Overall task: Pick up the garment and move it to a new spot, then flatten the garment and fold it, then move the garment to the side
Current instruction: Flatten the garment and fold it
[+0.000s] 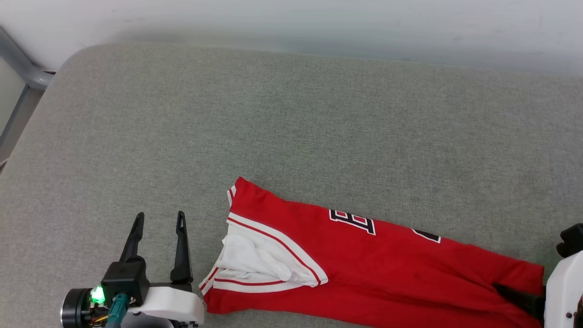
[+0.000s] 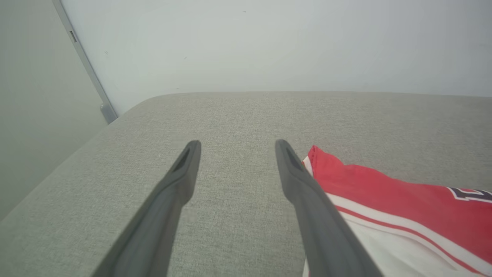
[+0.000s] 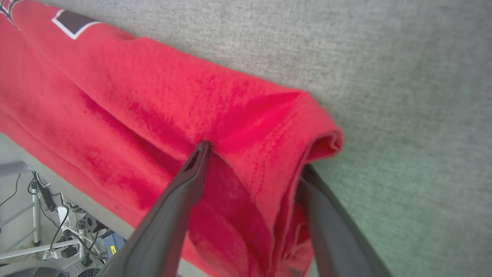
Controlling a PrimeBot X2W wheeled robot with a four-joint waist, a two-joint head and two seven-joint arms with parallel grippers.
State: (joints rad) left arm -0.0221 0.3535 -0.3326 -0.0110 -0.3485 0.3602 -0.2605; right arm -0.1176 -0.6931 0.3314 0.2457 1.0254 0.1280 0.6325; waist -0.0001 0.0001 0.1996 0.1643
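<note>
Right pincer (image 3: 253,157), jaws wide, straddles one end of the garment (image 3: 153,84).

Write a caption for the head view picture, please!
Red jersey lies stretched across the grey cushion, the open left gripper beside its white sleeve.

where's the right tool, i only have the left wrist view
Observer: The right tool is at the garment's plain red end, open, with a raised fold between its fingers.
Operator: gripping yet
Observer: No. One finger lies on the cloth, and the other's tip is hidden by the fold's edge.
Operator: how does the shirt lie overall
Observer: As a long narrow strip across the grey cushion, running from the left tool to the right one.
</note>
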